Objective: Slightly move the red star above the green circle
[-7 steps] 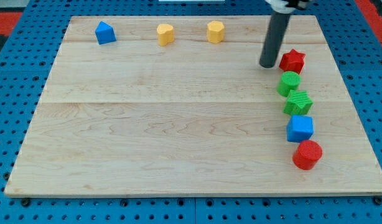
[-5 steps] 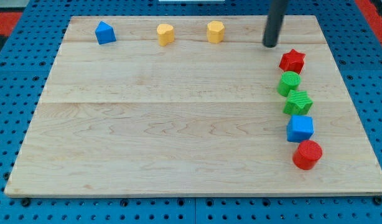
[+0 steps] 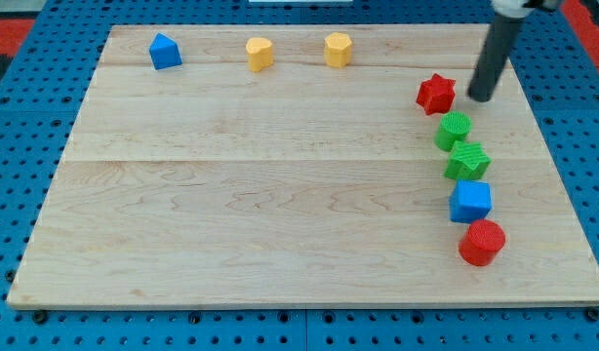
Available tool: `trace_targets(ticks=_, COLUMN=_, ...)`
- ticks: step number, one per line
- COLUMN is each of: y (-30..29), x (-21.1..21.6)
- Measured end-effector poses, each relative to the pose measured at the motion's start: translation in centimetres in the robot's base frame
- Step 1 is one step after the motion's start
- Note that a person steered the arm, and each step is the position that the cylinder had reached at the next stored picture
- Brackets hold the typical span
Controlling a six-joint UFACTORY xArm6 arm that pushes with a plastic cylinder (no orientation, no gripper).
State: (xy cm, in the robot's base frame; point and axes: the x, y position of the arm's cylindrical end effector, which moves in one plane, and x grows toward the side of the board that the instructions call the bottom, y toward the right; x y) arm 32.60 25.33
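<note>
The red star (image 3: 436, 93) lies near the board's right side, above and a little left of the green circle (image 3: 454, 130). My tip (image 3: 478, 98) rests on the board just to the right of the red star, with a small gap between them, and up and to the right of the green circle. The rod leans up toward the view's top right.
Below the green circle stand a green star-shaped block (image 3: 467, 160), a blue cube (image 3: 470, 201) and a red cylinder (image 3: 482, 242) in a column. A blue block (image 3: 165, 51) and two yellow blocks (image 3: 259, 54) (image 3: 338, 49) sit along the top of the wooden board (image 3: 280, 195).
My tip went from the star's left, up around it, to its right side. The red star has slid to the left and slightly up.
</note>
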Motion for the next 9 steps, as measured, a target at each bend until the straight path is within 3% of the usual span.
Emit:
trace_targets(ticks=1, y=-3.0, x=-4.5)
trace_targets(ticks=2, y=-11.1, x=-4.2)
trace_targets(ticks=3, y=-12.8, x=-0.6)
trace_targets(ticks=6, y=-9.4, x=0.4)
trace_targets(ticks=7, y=-14.9, x=-0.4)
trace_targets(ticks=8, y=-25.4, x=-0.6)
trace_targets(ticks=9, y=-30.2, x=-4.8)
